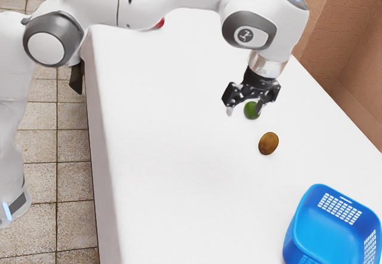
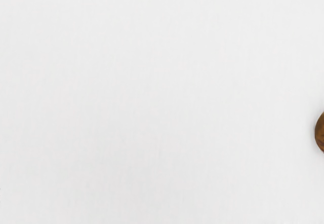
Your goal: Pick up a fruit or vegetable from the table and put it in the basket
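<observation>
A brown fruit (image 1: 268, 143) lies on the smooth white surface (image 1: 173, 126). Near it is a green fruit (image 1: 249, 109), on the side away from the blue basket (image 1: 319, 213). The hand (image 1: 244, 111) is released, fingers apart, also on that far side. Well off from the brown fruit, speckled tiled floor (image 1: 74, 174) spreads to the exterior view's left; a rough tan wall (image 1: 334, 43) rises to its right.

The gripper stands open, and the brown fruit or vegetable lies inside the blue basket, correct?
Not quite: the exterior view shows the brown fruit or vegetable on the table, outside the blue basket. The gripper does stand open.
</observation>
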Available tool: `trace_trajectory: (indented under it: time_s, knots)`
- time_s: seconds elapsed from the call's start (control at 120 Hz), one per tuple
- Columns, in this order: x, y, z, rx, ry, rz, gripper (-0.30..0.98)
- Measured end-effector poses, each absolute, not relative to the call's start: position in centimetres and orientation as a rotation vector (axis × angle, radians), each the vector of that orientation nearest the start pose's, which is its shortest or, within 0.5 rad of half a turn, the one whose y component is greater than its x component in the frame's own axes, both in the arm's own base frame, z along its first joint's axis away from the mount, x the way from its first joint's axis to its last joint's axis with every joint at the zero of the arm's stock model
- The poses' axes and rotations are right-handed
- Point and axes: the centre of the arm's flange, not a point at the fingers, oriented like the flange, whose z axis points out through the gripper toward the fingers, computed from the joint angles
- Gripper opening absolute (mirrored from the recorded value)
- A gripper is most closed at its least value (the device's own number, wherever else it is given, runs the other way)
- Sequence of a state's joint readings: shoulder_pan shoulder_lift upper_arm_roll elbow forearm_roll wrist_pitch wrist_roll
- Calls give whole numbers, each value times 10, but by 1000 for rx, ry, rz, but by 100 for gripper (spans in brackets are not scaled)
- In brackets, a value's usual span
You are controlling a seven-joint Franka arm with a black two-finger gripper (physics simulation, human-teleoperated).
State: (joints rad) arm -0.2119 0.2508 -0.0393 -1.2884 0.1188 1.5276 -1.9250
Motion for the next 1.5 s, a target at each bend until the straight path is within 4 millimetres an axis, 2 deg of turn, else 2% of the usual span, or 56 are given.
trace_trajectory:
  time_s: [0.092, 0.167, 0.392, 0.492, 0.567, 0.633, 0.775, 0.892, 0.975, 1.15, 1.225, 1.308, 1.5]
  knots:
    - [598, -136, 608, 2262, 2258, 182, 67]
    - [599, -132, 605, 2374, 2129, 204, 67]
    - [607, -160, 587, 2695, 1686, 241, 68]
    - [611, -162, 576, 2779, 1544, 240, 69]
    - [615, -150, 565, 2820, 1480, 235, 69]
    - [623, -127, 558, 2834, 1458, 238, 69]
    - [646, -90, 528, 2885, 1393, 217, 69]
    - [661, -51, 513, 2902, 1360, 211, 69]
    - [668, -34, 506, 2919, 1318, 209, 69]
    - [684, -45, 496, 2972, 1135, 234, 69]
    - [701, -53, 499, 2968, 1055, 284, 69]
    - [713, -55, 493, 2972, 989, 312, 69]
    - [727, -56, 482, 2985, 879, 351, 69]
